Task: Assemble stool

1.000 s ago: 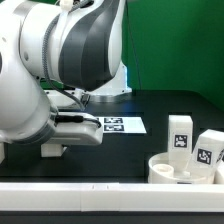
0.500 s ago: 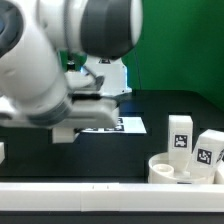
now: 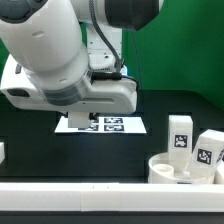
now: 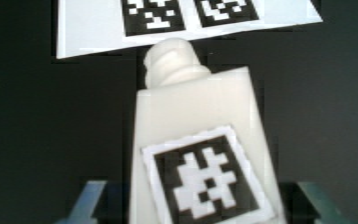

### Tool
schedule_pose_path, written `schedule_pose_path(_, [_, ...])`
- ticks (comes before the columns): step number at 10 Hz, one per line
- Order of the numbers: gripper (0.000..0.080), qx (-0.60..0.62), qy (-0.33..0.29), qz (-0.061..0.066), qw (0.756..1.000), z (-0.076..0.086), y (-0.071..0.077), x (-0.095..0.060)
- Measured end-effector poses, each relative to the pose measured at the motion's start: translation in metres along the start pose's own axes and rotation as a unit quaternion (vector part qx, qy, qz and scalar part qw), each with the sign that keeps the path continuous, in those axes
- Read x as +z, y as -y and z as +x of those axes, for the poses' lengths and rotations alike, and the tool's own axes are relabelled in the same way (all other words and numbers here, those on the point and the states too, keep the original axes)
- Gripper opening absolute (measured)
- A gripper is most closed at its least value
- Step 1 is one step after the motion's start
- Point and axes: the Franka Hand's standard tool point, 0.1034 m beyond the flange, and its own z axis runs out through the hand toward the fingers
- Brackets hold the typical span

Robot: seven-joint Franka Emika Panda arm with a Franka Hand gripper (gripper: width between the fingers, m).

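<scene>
Sticking out from between the two fingers (image 4: 96,196) of the claw (image 4: 202,200) is the held leg (image 4: 194,120), a short white block seen lengthwise in the wrist view. The claw is closed on its sides, one bluish finger showing at each flank. A black-and-white tag (image 4: 202,180) covers the face of the block nearest the claw, and a ribbed peg (image 4: 171,60) projects from the far end. Beyond the peg lies the marker board (image 4: 185,22), flat on the dark surface (image 4: 34,120) and out of focus.

In the exterior view the arm (image 3: 60,60) fills the upper part toward that view's left and hides most of the claw and the held leg. The marker board (image 3: 100,124) shows just under it, partly covered. Well apart, toward the exterior view's right, the round seat (image 3: 165,170) rests on the surface (image 3: 80,155). Two more blocks rise from it: the straight leg (image 3: 179,133) stands upright, and the leaning leg (image 3: 208,150) just beside it tilts a little. Each bears a tag. Whether they are fixed into the sockets cannot be told.
</scene>
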Motion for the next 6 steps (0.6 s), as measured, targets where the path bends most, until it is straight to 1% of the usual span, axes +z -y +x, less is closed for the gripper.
schedule_pose_path(1, [0.0323, 0.0, -0.002, 0.0, 1.0, 0.001, -0.001, 0.0])
schedule_pose_path(2, [0.0323, 0.0, -0.02, -0.002, 1.0, 0.006, -0.001, -0.003])
schedule_pose_path(3, [0.0323, 0.0, -0.054, -0.001, 0.999, 0.011, 0.0, -0.008])
schedule_pose_path(4, [0.0323, 0.012, -0.089, 0.012, 0.996, 0.01, 0.005, -0.015])
schedule_pose_path(5, [0.0323, 0.029, -0.1, 0.025, 0.994, 0.003, 0.012, -0.019])
schedule_pose_path(6, [0.0323, 0.032, -0.138, 0.025, 0.99, 0.007, 0.02, -0.029])
